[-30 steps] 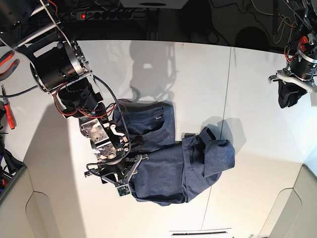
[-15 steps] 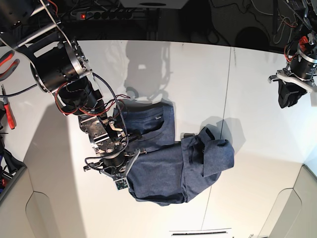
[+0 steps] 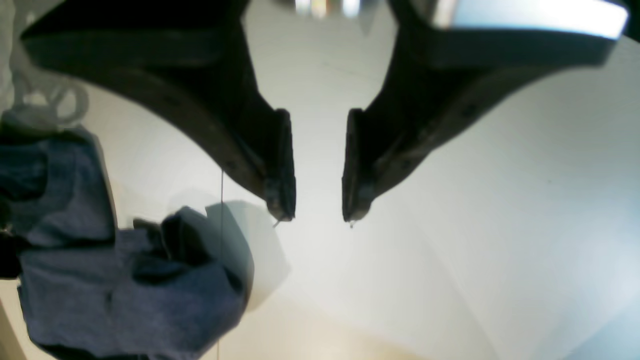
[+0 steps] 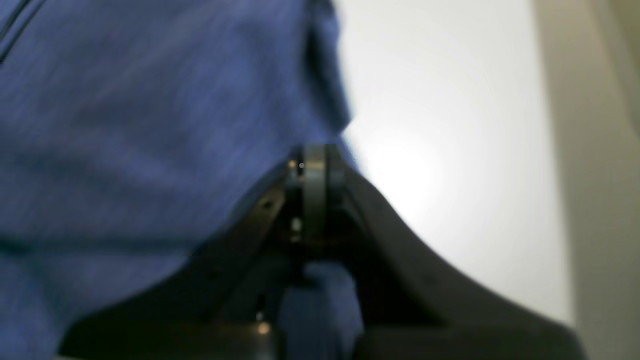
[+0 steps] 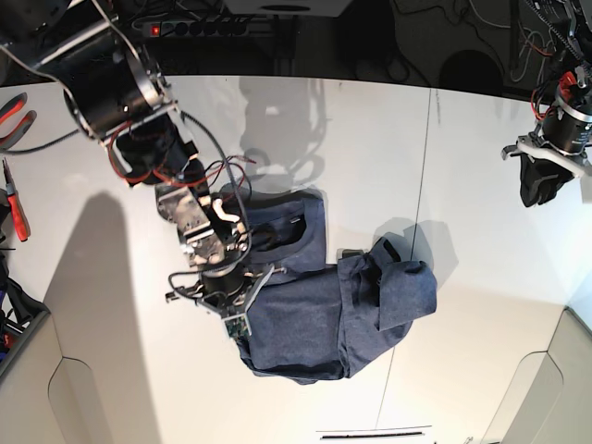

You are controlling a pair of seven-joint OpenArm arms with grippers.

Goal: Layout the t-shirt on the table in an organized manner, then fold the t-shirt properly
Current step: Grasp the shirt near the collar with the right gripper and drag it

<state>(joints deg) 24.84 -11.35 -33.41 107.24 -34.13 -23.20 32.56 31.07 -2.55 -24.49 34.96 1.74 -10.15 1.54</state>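
Note:
The navy t-shirt (image 5: 324, 296) lies crumpled in the middle of the white table (image 5: 481, 148), with one bunched part folded over at its right end. At the shirt's left edge my right gripper (image 5: 237, 320) points down. In the right wrist view its fingers meet, and the right gripper (image 4: 312, 165) is shut on blue t-shirt (image 4: 150, 100) fabric. My left gripper (image 5: 539, 188) hangs far off at the table's right side. There the left gripper (image 3: 317, 217) stands open and empty above bare table (image 3: 450, 200), the t-shirt (image 3: 125, 285) down to its left.
A thin dark seam (image 5: 423, 222) crosses the table under the shirt's right part. Red-handled tools (image 5: 15, 205) lie at the left edge. A power strip (image 5: 185, 28) and cables run behind the far edge. Beige panels (image 5: 102, 407) border the near corners.
My right gripper has closed on the shirt's left edge, and its arm has shifted toward the far side. The left arm has stayed in place.

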